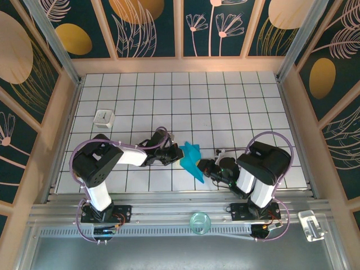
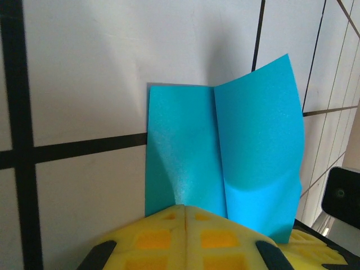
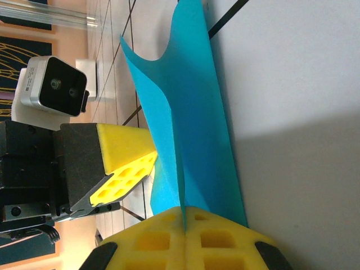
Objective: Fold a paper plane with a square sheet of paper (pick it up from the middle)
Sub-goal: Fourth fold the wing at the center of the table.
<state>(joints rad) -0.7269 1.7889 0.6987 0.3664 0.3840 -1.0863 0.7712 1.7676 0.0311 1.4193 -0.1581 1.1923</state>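
The teal-blue square sheet of paper [image 1: 192,158] is held just above the white tiles between my two grippers. It has a centre crease, and its two halves stand up in a shallow V [image 2: 225,152]. It is a creased sheet, not a pointed paper plane. My left gripper [image 1: 175,156] is shut, and the sheet's near edge is pinched at the seam of its yellow pads [image 2: 185,209]. My right gripper [image 1: 204,169] is also shut, with the folded edge [image 3: 191,129] running into the seam of its pads [image 3: 184,212]. The left gripper's pads [image 3: 125,147] sit close beside the paper.
A small white cube [image 1: 104,117] sits at the far left of the tiled floor. A clear round dish [image 1: 199,223] and a white block [image 1: 311,224] rest on the near rail. Peach-framed walls close in the tiled floor [image 1: 225,101] on three sides.
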